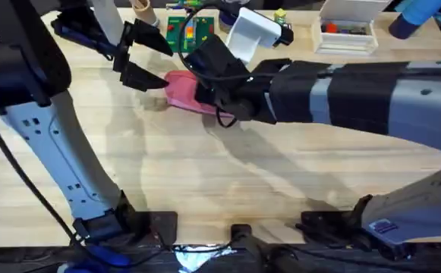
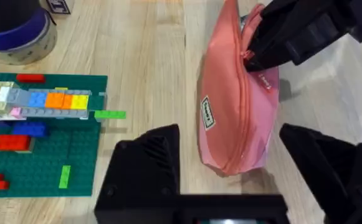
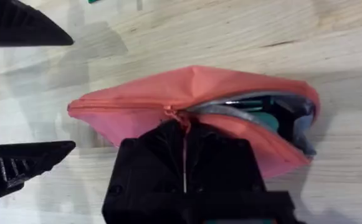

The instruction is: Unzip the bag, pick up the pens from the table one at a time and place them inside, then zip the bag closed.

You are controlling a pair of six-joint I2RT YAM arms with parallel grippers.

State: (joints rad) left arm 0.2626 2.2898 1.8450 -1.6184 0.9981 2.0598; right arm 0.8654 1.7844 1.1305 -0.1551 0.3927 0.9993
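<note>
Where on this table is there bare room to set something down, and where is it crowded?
The broad bare stretch of table between the pink bag and the arm bases is free. It is crowded at the far edge, around the green brick plate and white box, and at the bag, where the left pincer and right pincer meet.
</note>
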